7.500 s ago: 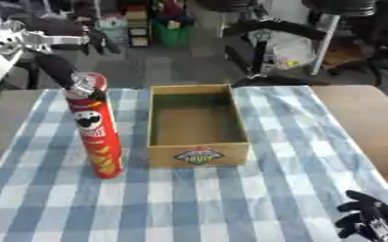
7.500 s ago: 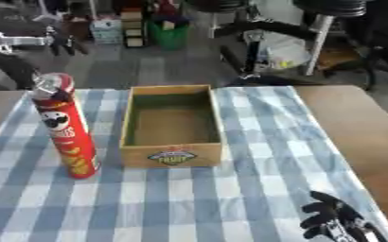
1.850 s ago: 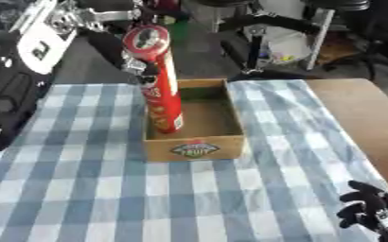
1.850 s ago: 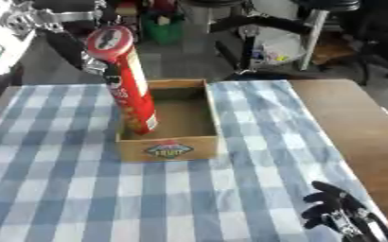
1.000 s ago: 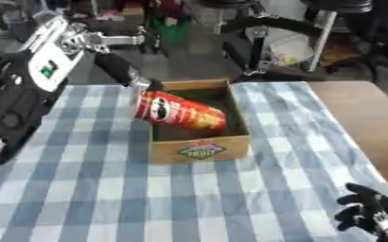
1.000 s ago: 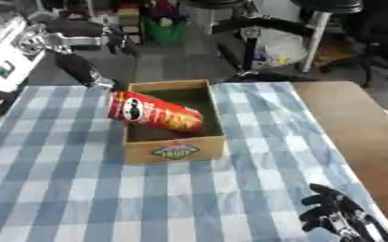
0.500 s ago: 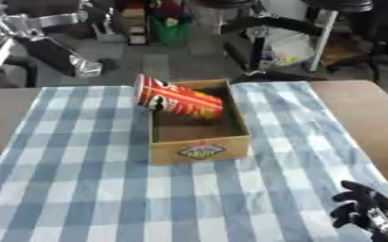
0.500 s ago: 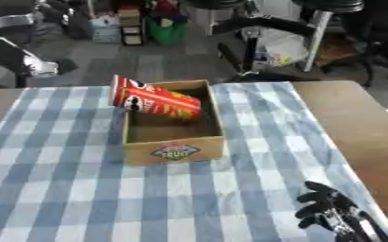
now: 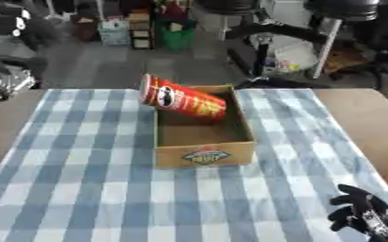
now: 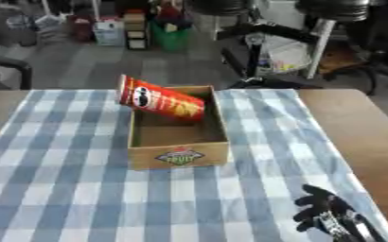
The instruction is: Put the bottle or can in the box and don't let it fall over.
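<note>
A red crisp can [image 9: 183,99] lies tipped over, not upright. Its top end sticks out over the far left rim of the cardboard box [image 9: 204,157], and its other end slopes down inside the box. Nothing is holding the can. My left arm [image 9: 7,78] shows only as a blurred black and silver shape at the far left edge, well away from the can, and the hand itself cannot be made out. Near the lower right corner my right hand [image 10: 330,215] rests open with its fingers up.
A blue and white checked cloth [image 9: 81,189] covers the table, with bare wood [image 9: 371,118] to the right. Chairs, shelves and clutter [image 9: 172,33] stand on the floor beyond the far edge.
The can, upright in the box under my left hand two seconds ago, has toppled onto the box's far left rim. My left arm has let go and drawn back to the left.
</note>
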Controlling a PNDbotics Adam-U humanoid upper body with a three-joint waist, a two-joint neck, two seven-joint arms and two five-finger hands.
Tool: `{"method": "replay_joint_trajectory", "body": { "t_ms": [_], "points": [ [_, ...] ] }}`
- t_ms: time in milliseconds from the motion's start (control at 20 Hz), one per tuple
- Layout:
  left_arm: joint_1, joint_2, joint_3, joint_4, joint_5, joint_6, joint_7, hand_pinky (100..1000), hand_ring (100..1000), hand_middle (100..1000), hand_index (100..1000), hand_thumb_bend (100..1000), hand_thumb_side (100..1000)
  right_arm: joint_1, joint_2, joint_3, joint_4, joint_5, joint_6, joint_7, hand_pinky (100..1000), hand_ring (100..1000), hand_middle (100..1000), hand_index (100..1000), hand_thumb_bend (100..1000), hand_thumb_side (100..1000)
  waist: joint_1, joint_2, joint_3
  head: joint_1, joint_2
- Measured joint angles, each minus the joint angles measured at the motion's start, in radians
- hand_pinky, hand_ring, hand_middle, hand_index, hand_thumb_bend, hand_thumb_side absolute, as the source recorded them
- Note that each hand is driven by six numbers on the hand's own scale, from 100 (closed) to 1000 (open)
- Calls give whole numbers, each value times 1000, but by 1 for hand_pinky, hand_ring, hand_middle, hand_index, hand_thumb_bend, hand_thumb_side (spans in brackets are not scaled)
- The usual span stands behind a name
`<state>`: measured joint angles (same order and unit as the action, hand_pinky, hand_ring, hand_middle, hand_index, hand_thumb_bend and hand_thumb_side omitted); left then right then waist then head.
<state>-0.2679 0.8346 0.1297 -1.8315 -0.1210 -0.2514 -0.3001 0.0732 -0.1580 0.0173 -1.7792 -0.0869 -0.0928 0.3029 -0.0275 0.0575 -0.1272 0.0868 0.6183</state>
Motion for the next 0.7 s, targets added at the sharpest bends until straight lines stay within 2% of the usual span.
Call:
{"method": "replay_joint_trajectory", "body": {
  "t_ms": [150,350,700],
  "points": [
    [106,-113,61,-47,2,46,46,569,634,692,773,100,622,3,5,-7,0,2,-2,-8,522,587,647,852,100,667,-4,3,8,-10,-6],
    [197,-278,122,-91,18,104,102,529,597,651,747,100,645,5,8,-11,0,2,-3,-14,522,586,647,852,100,666,-7,3,15,-18,-7],
    [260,-509,184,-88,37,224,213,503,578,633,736,100,715,7,13,-18,-1,2,-5,-25,521,586,646,851,100,662,-12,3,28,-22,-15]
  ]
}}
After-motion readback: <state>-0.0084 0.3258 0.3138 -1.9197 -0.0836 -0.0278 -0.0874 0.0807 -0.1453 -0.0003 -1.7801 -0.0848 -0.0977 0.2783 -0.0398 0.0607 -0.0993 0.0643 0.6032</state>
